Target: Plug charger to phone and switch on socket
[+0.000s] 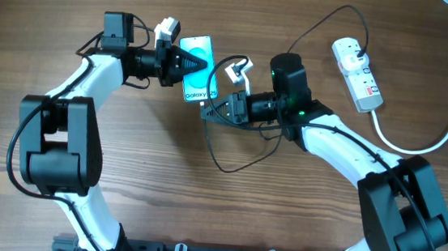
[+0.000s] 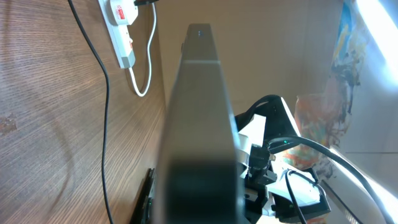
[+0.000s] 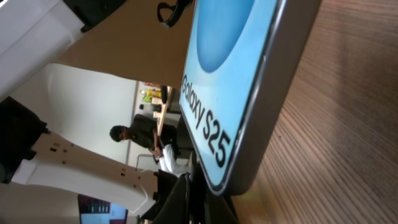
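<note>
My left tool (image 1: pixel 182 62) is clenched on the phone (image 1: pixel 201 83), gripping it from its 9 o'clock side; the phone sits just toward 11 o'clock from the middle of the counter (image 1: pixel 200 213), cyan screen up, with the "Galaxy" strip at its 6 o'clock end. My right tool (image 1: pixel 213 110) is at that same end, touching or nearly so, and it is clenched. The charger (image 2: pixel 106 112) trails its thin black cable across the wood. The socket (image 1: pixel 357 72) lies well apart at 2 o'clock, red switches up.
</note>
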Available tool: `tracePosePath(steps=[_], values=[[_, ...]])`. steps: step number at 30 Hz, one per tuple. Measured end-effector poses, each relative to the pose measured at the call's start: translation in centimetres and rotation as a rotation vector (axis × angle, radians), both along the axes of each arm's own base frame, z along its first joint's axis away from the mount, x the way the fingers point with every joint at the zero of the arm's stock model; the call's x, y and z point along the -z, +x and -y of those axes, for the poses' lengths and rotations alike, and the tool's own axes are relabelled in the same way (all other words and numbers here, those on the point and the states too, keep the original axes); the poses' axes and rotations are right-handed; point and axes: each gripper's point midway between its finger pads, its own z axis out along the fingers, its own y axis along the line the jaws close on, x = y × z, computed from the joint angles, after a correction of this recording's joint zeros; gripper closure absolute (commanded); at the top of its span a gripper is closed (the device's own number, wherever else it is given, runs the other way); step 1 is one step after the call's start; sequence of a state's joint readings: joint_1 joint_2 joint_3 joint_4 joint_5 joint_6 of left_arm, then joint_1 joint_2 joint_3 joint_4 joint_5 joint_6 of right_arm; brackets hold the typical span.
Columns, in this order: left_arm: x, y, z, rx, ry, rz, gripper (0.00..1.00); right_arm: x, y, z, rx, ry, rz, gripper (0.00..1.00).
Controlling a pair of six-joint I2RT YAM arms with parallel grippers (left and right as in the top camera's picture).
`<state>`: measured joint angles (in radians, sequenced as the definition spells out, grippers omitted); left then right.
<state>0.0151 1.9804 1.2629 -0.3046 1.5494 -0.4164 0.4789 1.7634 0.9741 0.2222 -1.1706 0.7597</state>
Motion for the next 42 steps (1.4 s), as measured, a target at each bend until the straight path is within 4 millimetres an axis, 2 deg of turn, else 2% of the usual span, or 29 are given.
tracePosePath(steps=[19, 34, 42], values=[[0.03, 0.05, 0.0, -0.002, 0.003, 0.003, 0.96, -0.55, 0.39, -0.17, 0.009, 0.017, 0.022, 0.96], [0.09, 0.08, 0.0, -0.004, 0.006, -0.002, 0.96, 0.06, 0.2, -0.01, 0.02, -0.009, -0.038, 0.96], [0.08, 0.09, 0.0, -0.004, 0.006, -0.005, 0.96, -0.57, 0.46, -0.18, 0.021, 0.013, -0.019, 0.96]])
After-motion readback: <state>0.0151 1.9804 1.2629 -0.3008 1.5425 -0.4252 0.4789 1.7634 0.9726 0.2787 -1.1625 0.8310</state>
